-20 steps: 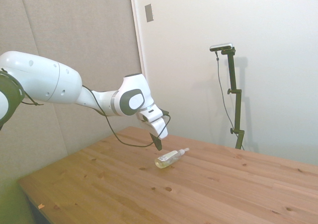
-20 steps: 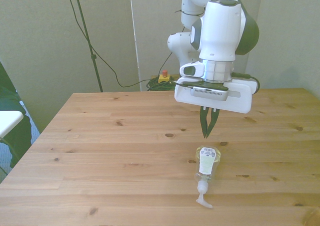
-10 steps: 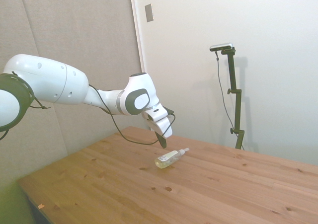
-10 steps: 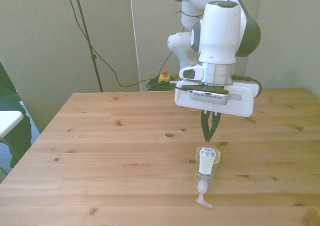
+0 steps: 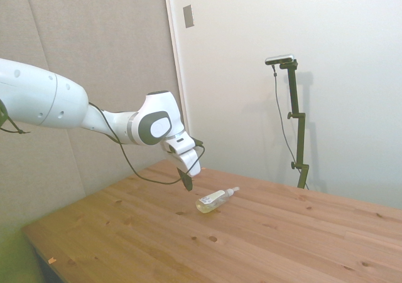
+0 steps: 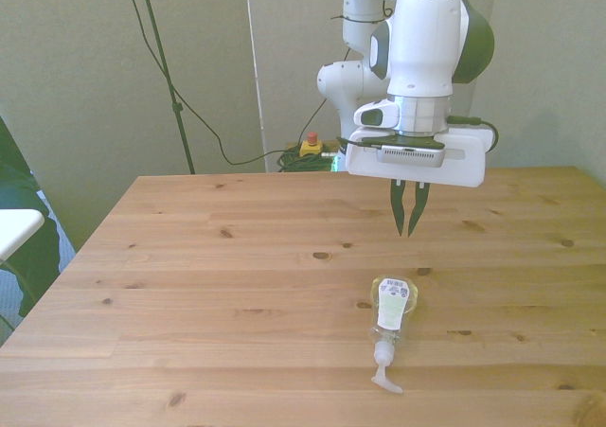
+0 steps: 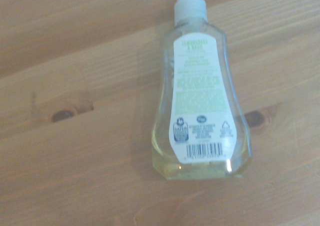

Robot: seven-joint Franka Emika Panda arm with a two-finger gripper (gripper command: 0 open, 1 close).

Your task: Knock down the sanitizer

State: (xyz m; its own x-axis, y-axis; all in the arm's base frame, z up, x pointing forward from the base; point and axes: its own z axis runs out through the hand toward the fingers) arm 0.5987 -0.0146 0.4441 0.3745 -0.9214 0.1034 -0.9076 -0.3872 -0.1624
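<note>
Arm: it is reaching in from the side view's left, well above the table, with a dark cable hanging in a loop under the forearm.

Gripper: it is hanging in the air over the table with its two dark fingers pointing down. The tips are sitting close together with only a narrow gap showing between them, and nothing is sitting in that gap. In the side view the gripper is hovering just left of the bottle and is not touching it.

Sanitizer: it is lying flat on its side on the table, in the front view's right half and near the near edge. Its broad base is pointing toward the far side, under the gripper, and its white pump nozzle is pointing toward the near edge. In the side view the sanitizer is lying with the nozzle turned to the right. In the wrist view the sanitizer is showing its back label, white and pale green with a barcode, facing up, and a little yellowish liquid is pooling along the base.

Table: its wooden planks are running left to right in the front view, with dark knots scattered about, two of them flanking the bottle's base in the wrist view.
</note>
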